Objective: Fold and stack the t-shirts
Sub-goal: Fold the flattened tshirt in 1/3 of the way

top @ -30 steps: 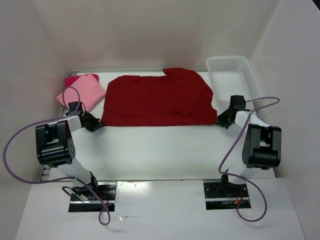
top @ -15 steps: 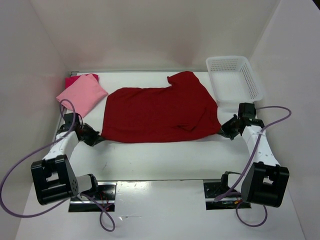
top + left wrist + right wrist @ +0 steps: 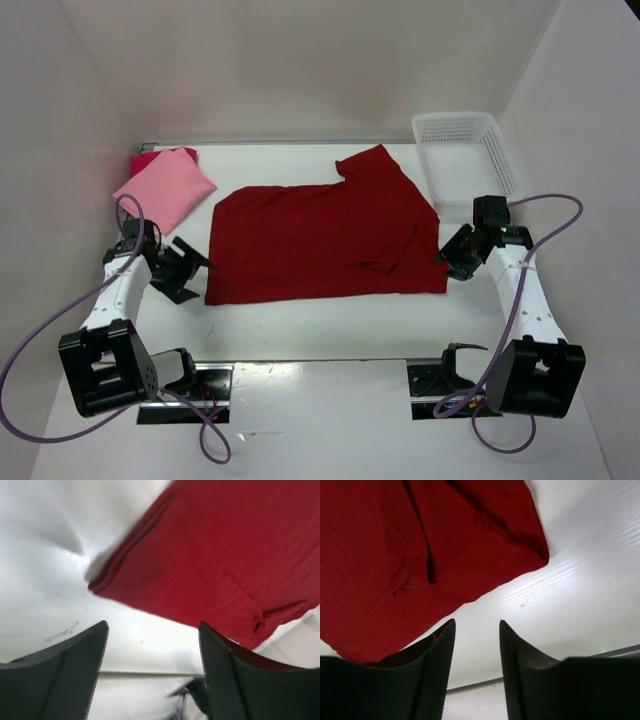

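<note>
The left gripper point(image 3: 190, 272) is seen with its jaws spread apart and nothing held between them, parked just off the near-left corner of the dark crimson t-shirt point(image 3: 320, 235). The right gripper point(image 3: 447, 262) is likewise parted and empty, right beside the shirt's near-right corner. That crimson shirt is laid out mostly flat across the middle of the table point(image 3: 320, 325), with a flap doubled over on its right side. Further out, the light pink t-shirt point(image 3: 165, 188) is seen folded on top of the magenta-red t-shirt point(image 3: 145, 160) in the far-left corner, and a white basket point(image 3: 470, 125) is tucked at the far right.
</note>
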Tool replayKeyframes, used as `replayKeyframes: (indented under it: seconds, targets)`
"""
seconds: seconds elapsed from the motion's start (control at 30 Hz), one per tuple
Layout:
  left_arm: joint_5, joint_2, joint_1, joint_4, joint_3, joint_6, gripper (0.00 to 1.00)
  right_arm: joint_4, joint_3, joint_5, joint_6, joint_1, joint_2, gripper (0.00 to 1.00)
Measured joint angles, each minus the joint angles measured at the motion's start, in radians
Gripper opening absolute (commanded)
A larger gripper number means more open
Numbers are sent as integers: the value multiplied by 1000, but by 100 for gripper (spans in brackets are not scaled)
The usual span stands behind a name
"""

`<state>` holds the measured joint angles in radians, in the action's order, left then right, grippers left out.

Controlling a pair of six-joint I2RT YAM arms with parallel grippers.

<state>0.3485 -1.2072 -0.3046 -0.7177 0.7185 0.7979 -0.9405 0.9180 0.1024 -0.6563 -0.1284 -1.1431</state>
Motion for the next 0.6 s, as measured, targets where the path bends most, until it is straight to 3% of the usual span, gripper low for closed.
replayKeyframes:
  seconds: [0.07, 0.13, 0.17, 0.2, 0.23, 0.33, 0.37, 0.5, 0.6]
  targets:
    - [-32, 0, 0, -2, 59, -14, 95, -11, 39, -23, 15, 7, -3, 47]
    - [-61, 0, 0, 5, 104, -19, 85, -12, 82, -34, 34, 13, -14, 37]
    - [-64, 0, 0, 18, 115, -30, 74, -6, 99, -35, 45, 18, -19, 15]
    - [-56, -1, 0, 34, 122, -35, 61, 7, 106, -31, 58, 27, -23, 5]
    - [-37, -3, 1, 59, 123, -39, 34, 23, 107, -20, 56, 42, -27, 0]
    - [-2, -27, 45, 147, 121, -42, 17, 111, 63, 41, 40, 103, -60, 0]
    - [-7, -39, 84, 173, 121, -39, 13, 151, 35, 64, 32, 126, -82, 7]
    - [-31, -95, 309, 264, 122, -29, 13, 269, -57, 121, -10, 196, -193, 40]
    - [-40, -175, 491, 333, 134, -11, 13, 340, -69, 144, -22, 241, -292, 44]
